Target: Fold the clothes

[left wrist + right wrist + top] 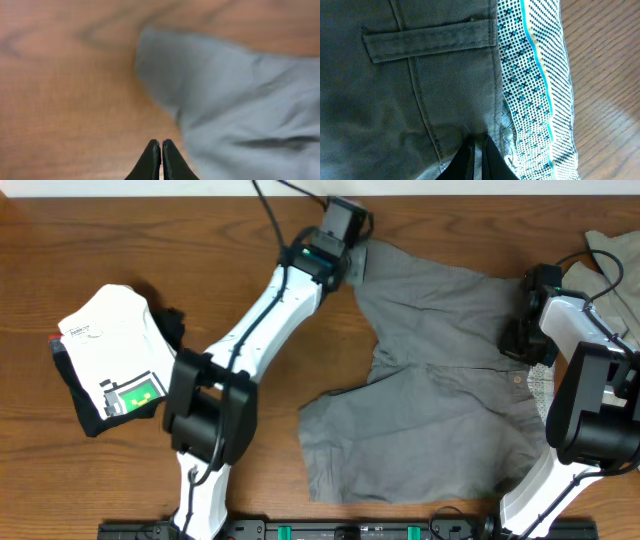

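Two arms were out over the table [100, 240], we saw from overhead. The shorts [440, 380] lay spread flat toward the right edge, with the left gripper [350, 240] at a leg hem by the far edge and the right gripper [525, 325] at the waistband. A folded white garment [105, 345] sat by the left edge and a pale cloth [615, 250] in the far right corner.

Over to the left wrist: the left gripper [161, 147] was closed tight above bare wood, nothing between its fingers, the shorts [240, 110] just beside.

Right wrist: the right gripper [479, 147] was closed too, down on the shorts [410, 90] beside the patterned lining [530, 85]. Whether it pinched fabric, we could not tell.
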{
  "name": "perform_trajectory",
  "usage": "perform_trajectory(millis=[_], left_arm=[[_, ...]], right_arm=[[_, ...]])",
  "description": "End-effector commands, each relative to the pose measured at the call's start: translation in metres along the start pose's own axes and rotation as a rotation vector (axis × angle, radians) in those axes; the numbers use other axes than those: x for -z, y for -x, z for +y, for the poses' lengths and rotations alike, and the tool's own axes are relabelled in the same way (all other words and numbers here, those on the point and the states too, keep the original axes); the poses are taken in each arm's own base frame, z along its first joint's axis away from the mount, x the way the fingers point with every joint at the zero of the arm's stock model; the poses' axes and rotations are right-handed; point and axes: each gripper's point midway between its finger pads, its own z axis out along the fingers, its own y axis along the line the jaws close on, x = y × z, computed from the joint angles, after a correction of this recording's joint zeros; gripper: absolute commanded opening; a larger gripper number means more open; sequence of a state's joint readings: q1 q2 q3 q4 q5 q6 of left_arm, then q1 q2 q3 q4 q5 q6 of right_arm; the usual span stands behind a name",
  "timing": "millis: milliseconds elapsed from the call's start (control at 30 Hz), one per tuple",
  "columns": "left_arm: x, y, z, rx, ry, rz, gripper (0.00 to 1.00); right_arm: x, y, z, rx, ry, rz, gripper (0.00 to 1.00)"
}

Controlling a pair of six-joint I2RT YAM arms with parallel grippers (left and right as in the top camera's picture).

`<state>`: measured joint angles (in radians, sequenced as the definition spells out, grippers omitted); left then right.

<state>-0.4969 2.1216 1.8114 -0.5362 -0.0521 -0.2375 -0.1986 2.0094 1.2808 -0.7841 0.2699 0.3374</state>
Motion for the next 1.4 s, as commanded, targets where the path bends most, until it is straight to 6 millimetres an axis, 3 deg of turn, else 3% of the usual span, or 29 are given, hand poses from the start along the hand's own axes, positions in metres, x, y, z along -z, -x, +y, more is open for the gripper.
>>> perform_trajectory(millis=[0,100,200,367,633,667,733,833,933,1067,1200,1267,1367], left_arm=[[-0.023,-0.015,0.031,0.118,0.014,0.074,0.23],[-0.035,-0.021,0.016,0.153,-0.151,0.126,0.37],[-0.047,-0.027,-0.004,0.170,-0.319,0.164,0.42],[-0.061,-0.042,-0.040,0.170,-0.529,0.217,0.45],[-0.078,-0.070,-0.078,0.151,-0.643,0.281,0.45],[-0.077,-0.071,-0.081,0.145,-0.648,0.280,0.40],[-0.076,-0.072,-0.087,0.134,-0.655,0.277,0.08],[-0.067,-0.065,-0.086,0.135,-0.653,0.270,0.06],[-0.050,-0.049,-0.061,0.150,-0.493,0.247,0.06],[0.003,-0.004,-0.013,0.129,-0.156,0.072,0.06],[0.044,0.032,-0.008,0.085,0.029,-0.124,0.06],[0.044,0.034,-0.021,0.021,0.037,-0.153,0.06],[0.024,0.018,-0.026,-0.027,0.045,-0.108,0.09]], right_arm=[[-0.039,-0.051,0.004,0.039,-0.020,0.180,0.07],[-0.039,-0.051,0.004,0.039,-0.020,0.180,0.07],[-0.039,-0.051,0.004,0.040,-0.020,0.181,0.07],[-0.039,-0.051,0.004,0.039,-0.020,0.181,0.07],[-0.039,-0.051,0.004,0.039,-0.020,0.181,0.07],[-0.039,-0.051,0.004,0.040,-0.020,0.181,0.07],[-0.039,-0.051,0.004,0.040,-0.021,0.182,0.07],[-0.039,-0.052,0.004,0.041,-0.023,0.186,0.06],[-0.039,-0.053,0.003,0.041,-0.023,0.187,0.06],[-0.039,-0.052,0.003,0.040,-0.023,0.186,0.06],[-0.039,-0.052,0.003,0.040,-0.022,0.184,0.07],[-0.039,-0.052,0.003,0.041,-0.022,0.186,0.06],[-0.038,-0.054,0.003,0.043,-0.025,0.194,0.06]])
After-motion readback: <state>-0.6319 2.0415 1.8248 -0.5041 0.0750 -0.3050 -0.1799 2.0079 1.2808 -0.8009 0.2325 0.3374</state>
